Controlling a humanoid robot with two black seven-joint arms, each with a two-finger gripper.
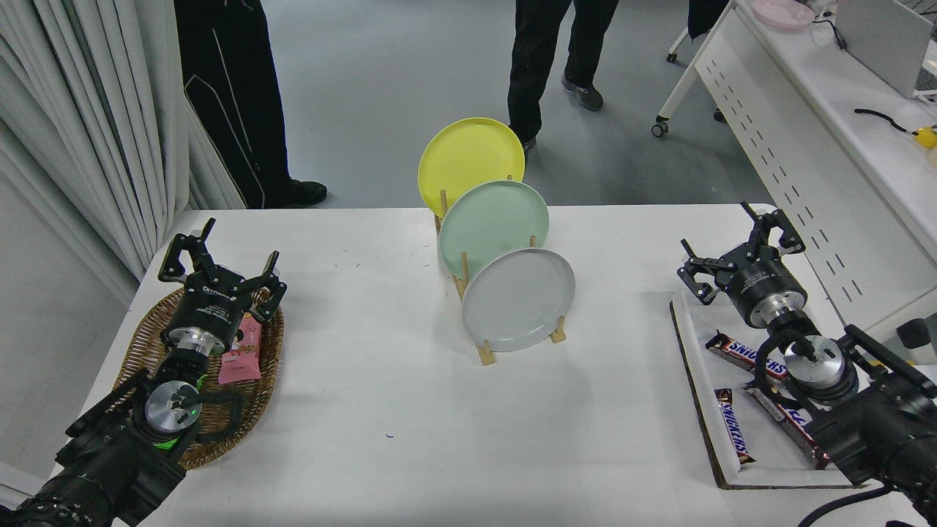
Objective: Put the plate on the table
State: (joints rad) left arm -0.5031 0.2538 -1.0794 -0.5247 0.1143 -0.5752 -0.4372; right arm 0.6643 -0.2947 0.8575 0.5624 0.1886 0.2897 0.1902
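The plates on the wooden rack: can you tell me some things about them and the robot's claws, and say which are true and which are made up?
1. The grey plate stands at the front of the wooden rack. True.
2. The right claw is holding the grey plate. False: it is open and empty, off to the plate's right.
3. The yellow plate is farthest back, behind the mint green plate. True.
4. The left claw hangs over the chocolate bars. False: it is above the wicker basket.
5. The grey plate lies flat on the table. False: it stands on edge in the rack.
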